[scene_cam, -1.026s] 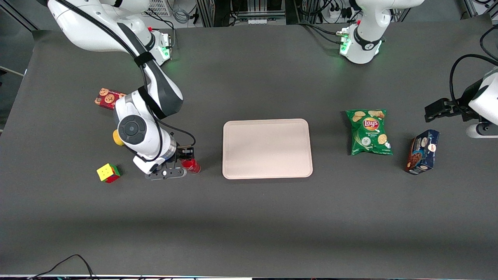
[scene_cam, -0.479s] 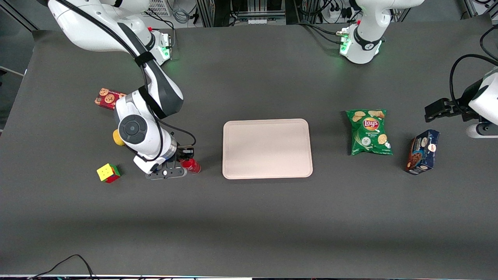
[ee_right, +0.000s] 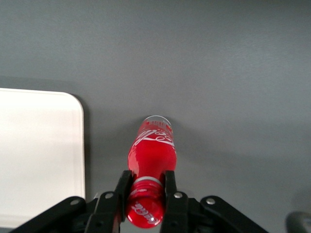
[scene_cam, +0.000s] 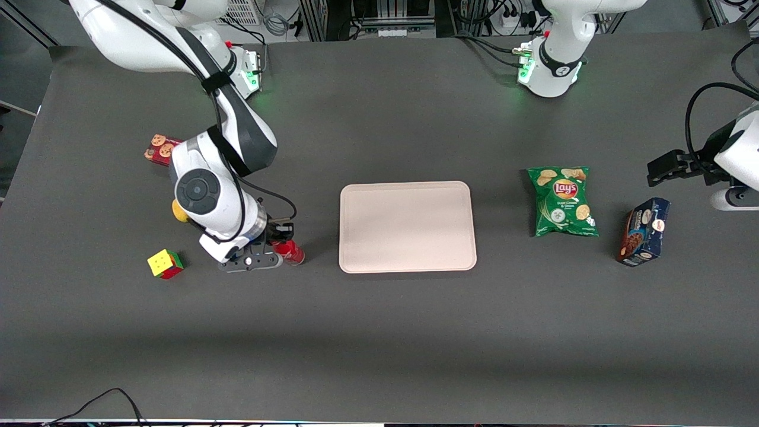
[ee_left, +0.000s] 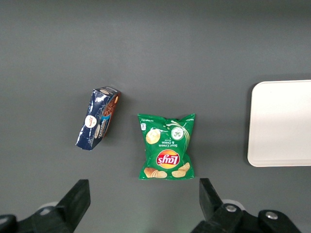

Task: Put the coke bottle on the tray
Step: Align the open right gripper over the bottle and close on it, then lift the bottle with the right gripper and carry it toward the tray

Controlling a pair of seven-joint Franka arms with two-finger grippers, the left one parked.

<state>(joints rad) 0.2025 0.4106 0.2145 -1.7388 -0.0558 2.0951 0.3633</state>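
Observation:
The coke bottle [ee_right: 151,155] is small and red with a red cap, a white-lettered label and a clear base. My right gripper [ee_right: 146,187] is shut on its neck just below the cap, one black finger on each side. In the front view the gripper [scene_cam: 280,242] holds the bottle [scene_cam: 292,252] just above the table, beside the tray's edge that faces the working arm. The tray [scene_cam: 407,226], pale pinkish-beige with a raised rim, lies bare at mid-table. It also shows in the right wrist view [ee_right: 39,155] and the left wrist view [ee_left: 284,124].
A colour cube [scene_cam: 165,264], a yellow ball [scene_cam: 178,211] and a red cookie box [scene_cam: 158,149] lie near the working arm. A green Lay's bag [scene_cam: 562,201] and a dark blue box [scene_cam: 644,231] lie toward the parked arm's end.
The right arm's wrist has risen and shifted slightly away from the tray, with the bottle held in the gripper. The other things have not moved.

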